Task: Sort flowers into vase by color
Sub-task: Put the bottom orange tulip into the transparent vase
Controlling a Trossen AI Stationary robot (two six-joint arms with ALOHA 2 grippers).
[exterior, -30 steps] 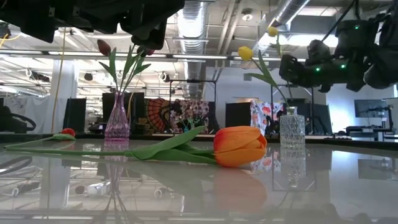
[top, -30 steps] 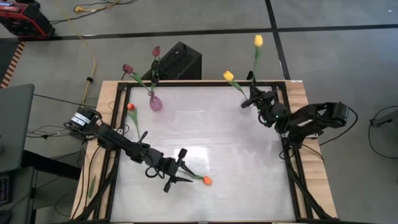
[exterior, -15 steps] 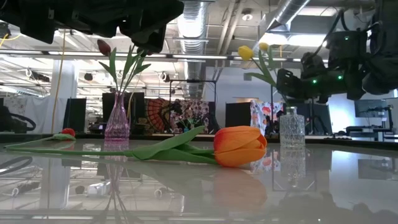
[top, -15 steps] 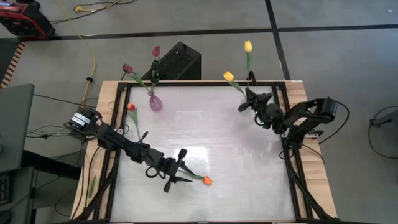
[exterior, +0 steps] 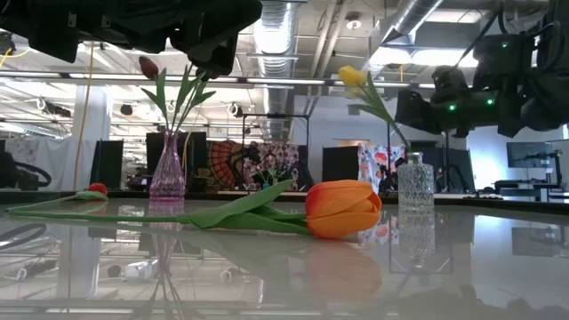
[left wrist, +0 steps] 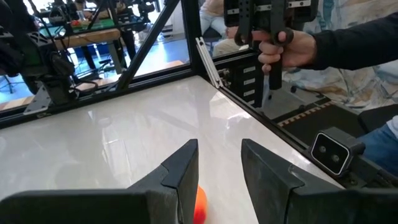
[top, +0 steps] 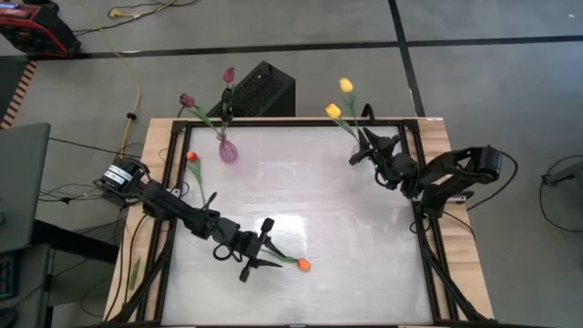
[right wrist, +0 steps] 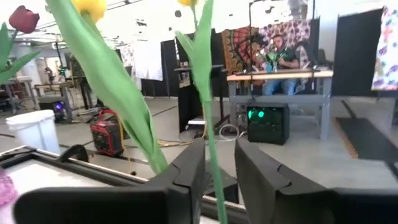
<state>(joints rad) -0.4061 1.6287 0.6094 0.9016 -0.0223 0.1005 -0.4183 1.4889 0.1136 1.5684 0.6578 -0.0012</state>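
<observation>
An orange tulip (top: 303,265) (exterior: 342,209) lies flat on the white table near the near edge. My left gripper (top: 271,244) (left wrist: 219,168) hovers open over its stem, and the head (left wrist: 199,205) shows below the fingers. My right gripper (top: 358,146) (right wrist: 219,168) is open at the clear vase (exterior: 411,182). Two yellow tulips (top: 346,85) (top: 333,110) stand in that vase. One stem (right wrist: 212,168) runs between my right fingers. Two maroon tulips lean in the pink vase (top: 228,150). An orange-red tulip (top: 191,157) lies by the left edge. My right gripper stands on either side of the yellow tulip's stem (right wrist: 214,186), level with it above the vase mouth. The stem runs close along one finger (right wrist: 193,168); I cannot tell whether it touches. The tulip's lower end is in the clear vase.
A black box (top: 260,91) stands beyond the far edge. Black frame rails (top: 428,246) run along the table's sides. A person's hand (left wrist: 286,46) holds a handle beyond the table. The middle of the white top lies between the two vases and the orange tulip.
My right gripper has moved toward the table's left and down over the clear vase, carrying the yellow tulip. In the last half second the tulip's head has sunk lower and tipped toward the left, beside the other yellow one.
</observation>
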